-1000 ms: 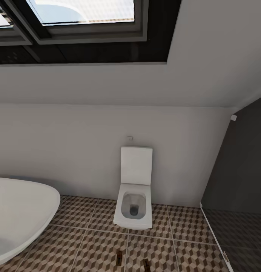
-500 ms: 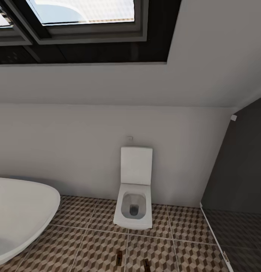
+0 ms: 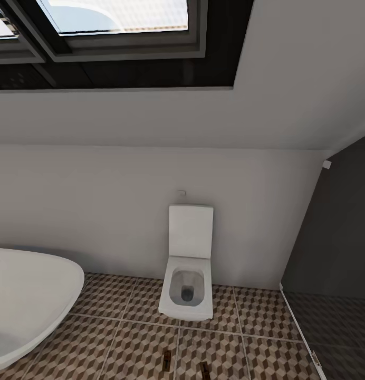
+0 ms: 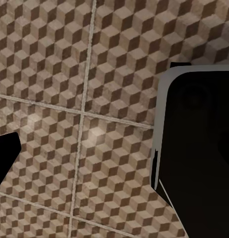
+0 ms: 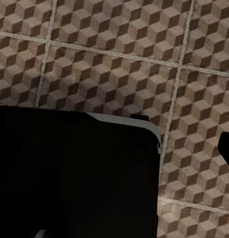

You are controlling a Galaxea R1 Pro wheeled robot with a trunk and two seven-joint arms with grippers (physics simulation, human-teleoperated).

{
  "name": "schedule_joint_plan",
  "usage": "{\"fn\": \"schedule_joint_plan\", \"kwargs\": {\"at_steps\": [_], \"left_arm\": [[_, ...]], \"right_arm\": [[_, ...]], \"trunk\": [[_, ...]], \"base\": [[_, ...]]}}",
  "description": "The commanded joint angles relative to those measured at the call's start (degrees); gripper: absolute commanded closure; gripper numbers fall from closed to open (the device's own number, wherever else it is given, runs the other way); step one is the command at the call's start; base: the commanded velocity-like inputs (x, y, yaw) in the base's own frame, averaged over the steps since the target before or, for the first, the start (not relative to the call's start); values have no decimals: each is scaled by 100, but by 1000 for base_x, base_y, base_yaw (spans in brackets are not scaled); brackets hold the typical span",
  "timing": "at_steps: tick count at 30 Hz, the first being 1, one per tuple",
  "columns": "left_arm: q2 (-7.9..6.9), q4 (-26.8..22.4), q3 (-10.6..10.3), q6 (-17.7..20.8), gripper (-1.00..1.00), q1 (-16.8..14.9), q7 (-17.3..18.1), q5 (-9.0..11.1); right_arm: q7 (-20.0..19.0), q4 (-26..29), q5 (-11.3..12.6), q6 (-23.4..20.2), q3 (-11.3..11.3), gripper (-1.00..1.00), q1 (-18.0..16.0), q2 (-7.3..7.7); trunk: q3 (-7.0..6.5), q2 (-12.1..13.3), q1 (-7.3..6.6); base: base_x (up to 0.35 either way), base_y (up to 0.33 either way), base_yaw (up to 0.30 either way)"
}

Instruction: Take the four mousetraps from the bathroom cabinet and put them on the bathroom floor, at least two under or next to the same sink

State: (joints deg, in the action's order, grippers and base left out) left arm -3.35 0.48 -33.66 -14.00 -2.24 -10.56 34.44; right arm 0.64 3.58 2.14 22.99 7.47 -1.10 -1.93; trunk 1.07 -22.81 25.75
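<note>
Two small brown things (image 3: pixel 166 360) are sitting on the bathroom floor (image 3: pixel 124 343) at the very bottom edge of the head view, just in front of the toilet (image 3: pixel 188 274) — possibly mousetraps, but they're too tiny to call. Going left to right: the white tub (image 3: pixel 29 301) is curving in, then the toilet against the pale wall, then a dark panel (image 3: pixel 335 237). No cabinet or sink is showing, so I'm guessing the robot is travelling between pickups. Next it probably needs to turn and find the cabinet. Both wrist views are looking down at cube-pattern tile past a dark body — I can't tell whether either gripper is open or closed. No writing or brand anywhere I can read.
</note>
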Motion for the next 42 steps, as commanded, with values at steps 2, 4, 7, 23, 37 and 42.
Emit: {"fn": "schedule_joint_plan", "kwargs": {"at_steps": [2, 4, 7, 23, 37, 42], "left_arm": [[1, 5, -50, -15, -100, -4, -16, 28], [1, 5, -50, -15, -100, -4, -16, 28], [1, 5, -52, -15, -100, -4, -16, 28], [1, 5, -53, -15, -100, -4, -16, 28], [2, 5, -51, -15, -100, -4, -16, 28], [1, 5, -49, -15, -100, -4, -16, 28]], "right_arm": [[6, -6, 23, 20, 35, -100, -4, 0], [8, -6, 23, 20, 35, -100, -6, 0], [10, -6, 23, 21, 35, -100, -5, 0], [11, -6, 23, 21, 35, -100, -6, 0], [9, -6, 23, 19, 35, -100, -7, 0], [8, -6, 23, 21, 35, -100, -5, 0]], "trunk": [[11, -11, 3], [11, -11, 3], [11, -11, 3], [11, -11, 3], [11, -11, 3], [11, -11, 3]], "base": [[0, 0, 0], [0, 0, 0], [0, 0, 0], [0, 0, 0], [0, 0, 0], [0, 0, 0]]}}
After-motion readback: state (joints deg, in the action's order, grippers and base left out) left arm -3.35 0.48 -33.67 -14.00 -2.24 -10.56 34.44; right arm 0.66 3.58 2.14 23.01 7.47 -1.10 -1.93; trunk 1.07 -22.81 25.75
